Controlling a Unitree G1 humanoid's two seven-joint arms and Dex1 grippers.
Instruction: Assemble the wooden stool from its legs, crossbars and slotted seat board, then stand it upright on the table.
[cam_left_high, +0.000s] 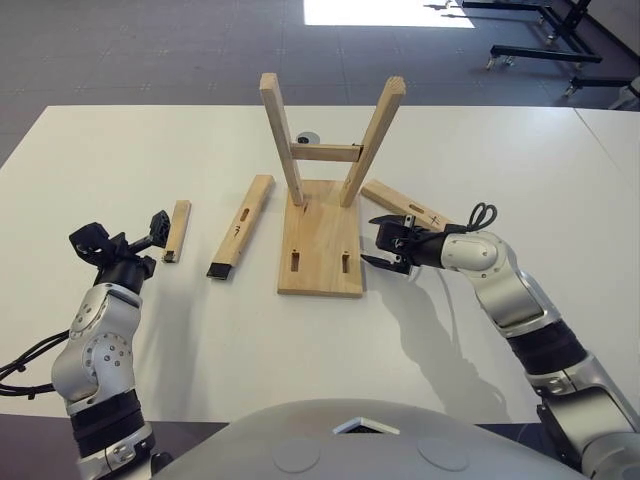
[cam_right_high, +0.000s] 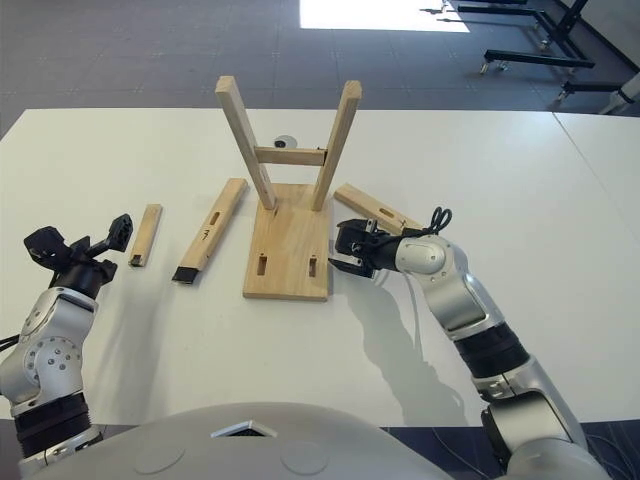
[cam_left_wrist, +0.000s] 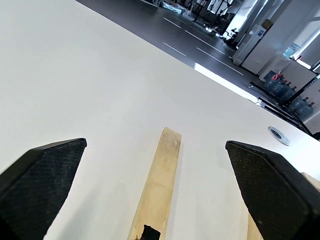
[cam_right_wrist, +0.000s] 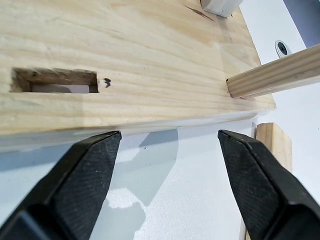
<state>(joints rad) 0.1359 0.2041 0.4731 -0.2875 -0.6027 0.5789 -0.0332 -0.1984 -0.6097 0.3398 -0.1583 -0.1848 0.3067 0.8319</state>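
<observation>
The slotted seat board (cam_left_high: 322, 235) lies flat mid-table. Two legs (cam_left_high: 282, 135) (cam_left_high: 372, 140) stand in its far slots, leaning apart and joined by a crossbar (cam_left_high: 325, 153). Its two near slots (cam_left_high: 298, 260) are bare. A loose leg (cam_left_high: 241, 225) lies left of the board, and a short crossbar (cam_left_high: 178, 230) lies further left. Another leg (cam_left_high: 405, 205) lies to the board's right. My right gripper (cam_left_high: 372, 240) is open at the board's right edge (cam_right_wrist: 150, 120), just in front of that leg. My left gripper (cam_left_high: 125, 235) is open, pointing along the short crossbar (cam_left_wrist: 160, 185).
A small round grommet (cam_left_high: 307, 138) sits in the white table (cam_left_high: 500, 160) behind the standing legs. Wide bare tabletop lies at the near side and at both ends. Wheeled metal frames (cam_left_high: 545, 45) stand on the floor beyond the far edge.
</observation>
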